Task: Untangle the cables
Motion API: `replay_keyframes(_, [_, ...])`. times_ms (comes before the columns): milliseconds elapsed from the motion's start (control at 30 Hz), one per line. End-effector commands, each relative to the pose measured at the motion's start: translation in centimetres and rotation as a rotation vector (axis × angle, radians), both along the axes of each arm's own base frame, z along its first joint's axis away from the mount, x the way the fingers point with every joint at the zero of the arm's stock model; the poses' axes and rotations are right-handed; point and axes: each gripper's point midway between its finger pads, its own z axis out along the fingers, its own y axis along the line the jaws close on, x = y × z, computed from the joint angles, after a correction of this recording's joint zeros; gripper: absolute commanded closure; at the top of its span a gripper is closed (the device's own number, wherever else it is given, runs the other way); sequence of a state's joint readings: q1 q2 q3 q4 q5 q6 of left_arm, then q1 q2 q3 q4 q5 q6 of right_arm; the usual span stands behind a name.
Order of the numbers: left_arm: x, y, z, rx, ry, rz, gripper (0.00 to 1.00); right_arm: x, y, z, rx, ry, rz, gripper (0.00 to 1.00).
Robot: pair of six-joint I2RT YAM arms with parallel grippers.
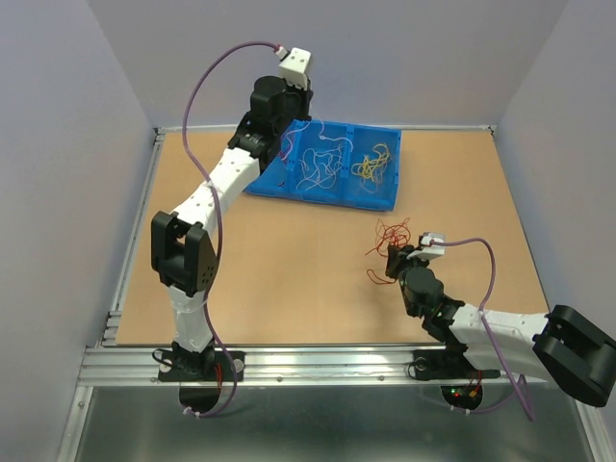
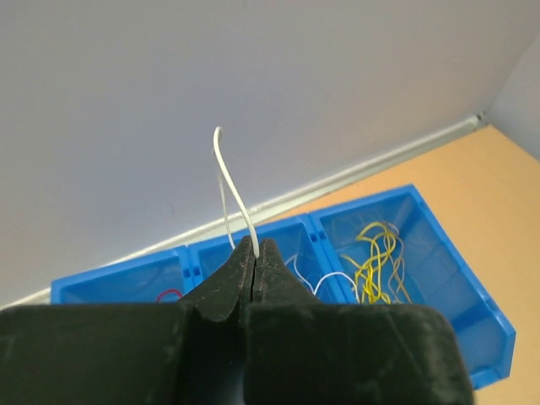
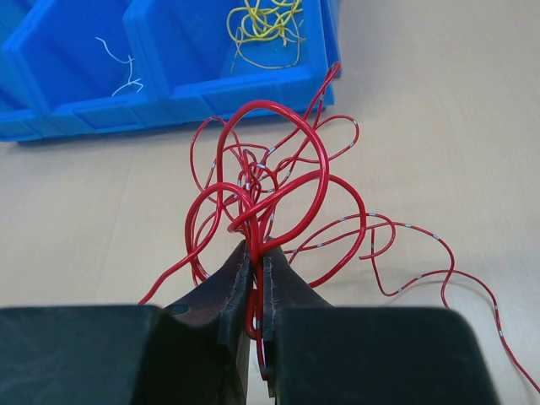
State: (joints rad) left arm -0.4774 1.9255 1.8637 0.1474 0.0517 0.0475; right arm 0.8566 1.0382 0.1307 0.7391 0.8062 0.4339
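Right now my left hand [image 2: 256, 253] is clenched on a single thin white wire [image 2: 229, 177], held above the blue plastic three-compartment bin [image 1: 385, 202] at twelve o'clock on the tan wooden tabletop [image 1: 289, 279]. I judge that's to sort it in with the loose white wires [image 1: 318, 164] in the middle compartment. My right hand [image 3: 257, 257] pinches the curly red wire clump [image 3: 270, 186] at four o'clock, probably anchoring it so strands can be pulled free. Only the right wrist view shows the red loops crossing right at the grip. Only the overhead view shows both arms well apart, and both it and the left wrist view show a short red wire [image 2: 169, 295] in the bin's left compartment
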Motion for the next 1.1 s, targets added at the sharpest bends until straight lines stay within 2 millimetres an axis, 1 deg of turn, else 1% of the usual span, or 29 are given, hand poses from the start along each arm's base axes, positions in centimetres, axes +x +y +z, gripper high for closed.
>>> replay_keyframes(0, [-2.1,2.1,7.8,-0.157,-0.155,0.004,1.0,0.0,-0.4,0.1,0.011,-0.013,-0.016,0.99])
replay_keyframes(67, [-2.0,2.5,7.8,-0.16,-0.157,0.003,1.0,0.1,-0.4,0.1,0.008,-0.012,-0.016,0.99])
replay_keyframes(233, [-1.4,2.3,6.6,-0.143,-0.13,0.002,1.0,0.1,-0.3,0.1,0.009,-0.01,-0.016,0.99])
replay_keyframes(267, [-1.2,2.8,6.6,-0.145,-0.128,0.034,1.0,0.1,-0.3,0.0,0.008,-0.009,-0.015,0.99])
replay_keyframes(333, [-1.1,3.1,6.8,-0.149,-0.14,0.04,1.0,0.2,-0.3,0.1,0.008,-0.009,-0.016,0.99])
replay_keyframes(467, [-1.7,2.0,6.8,-0.126,-0.144,-0.037,1.0,0.2,-0.3,0.0,0.009,-0.008,-0.017,0.99])
replay_keyframes(567, [-1.8,1.3,6.1,-0.115,-0.125,-0.064,1.0,0.2,-0.2,0.0,0.007,-0.008,-0.013,0.99])
replay_keyframes(600, [-1.6,1.1,5.3,-0.106,-0.104,-0.068,1.0,0.2,-0.2,0.0,0.007,-0.007,-0.012,0.99])
replay_keyframes(667, [-1.3,1.0,4.9,-0.1,-0.089,-0.067,1.0,0.2,-0.2,0.0,0.008,-0.007,-0.01,0.99])
replay_keyframes(900, [-0.5,0.2,1.7,-0.097,-0.017,-0.079,1.0,0.1,-0.3,0.1,0.008,-0.011,-0.012,0.99])
replay_keyframes(1067, [-0.3,-0.7,0.4,-0.1,0.015,-0.099,1.0,0.1,-0.2,0.2,0.013,-0.013,-0.007,0.99])
